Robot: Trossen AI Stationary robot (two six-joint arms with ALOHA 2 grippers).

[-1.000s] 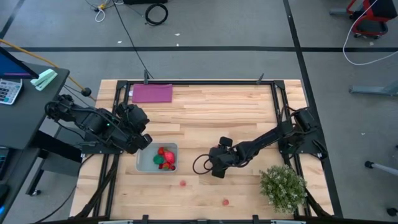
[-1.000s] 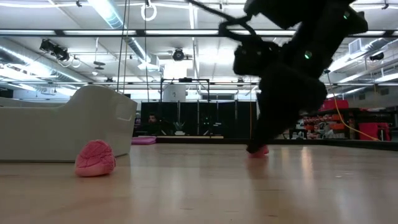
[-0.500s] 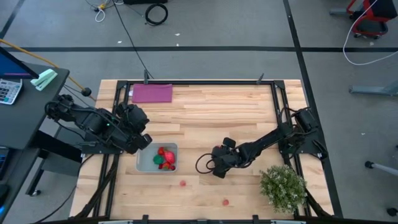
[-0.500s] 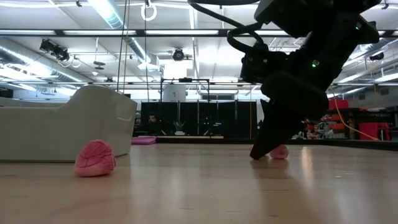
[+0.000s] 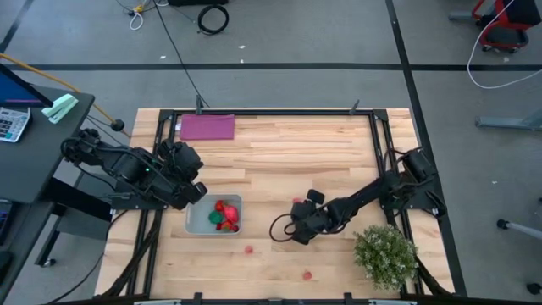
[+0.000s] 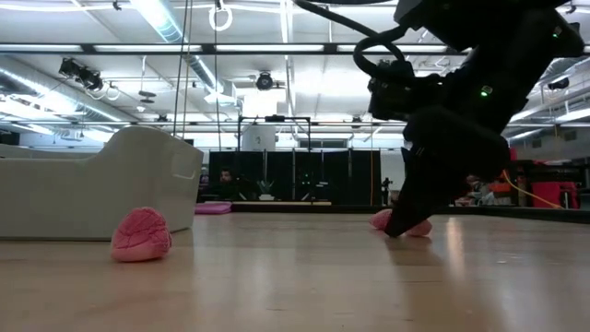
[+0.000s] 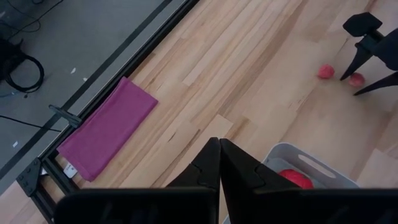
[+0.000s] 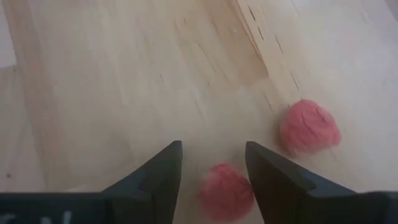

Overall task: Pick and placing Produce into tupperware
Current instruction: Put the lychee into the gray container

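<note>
The tupperware (image 5: 203, 222) sits left of the table's middle, holding red and green produce (image 5: 224, 214). My left gripper (image 5: 191, 191) hovers shut beside its far left corner; the left wrist view shows the tupperware (image 7: 323, 167) just ahead. My right gripper (image 8: 212, 149) is open and low over the table's middle, its fingers standing on either side of a pink piece (image 8: 227, 190). I cannot tell whether they touch it. A second pink piece (image 8: 309, 127) lies just beyond; the high view shows it (image 5: 297, 202) on the gripper's far side.
Two red pieces (image 5: 250, 249) (image 5: 306, 274) lie near the table's near edge. One pink piece (image 6: 141, 235) lies close to the tupperware's wall (image 6: 92, 194). A bushy plant (image 5: 385, 254) stands at the near right corner. A purple mat (image 5: 207, 127) lies at the far left.
My right gripper has slid low across the table toward its right edge, staying open. As it moved off, a pink piece came into view on its far side, and the low view shows two pink pieces at its fingers instead of one.
</note>
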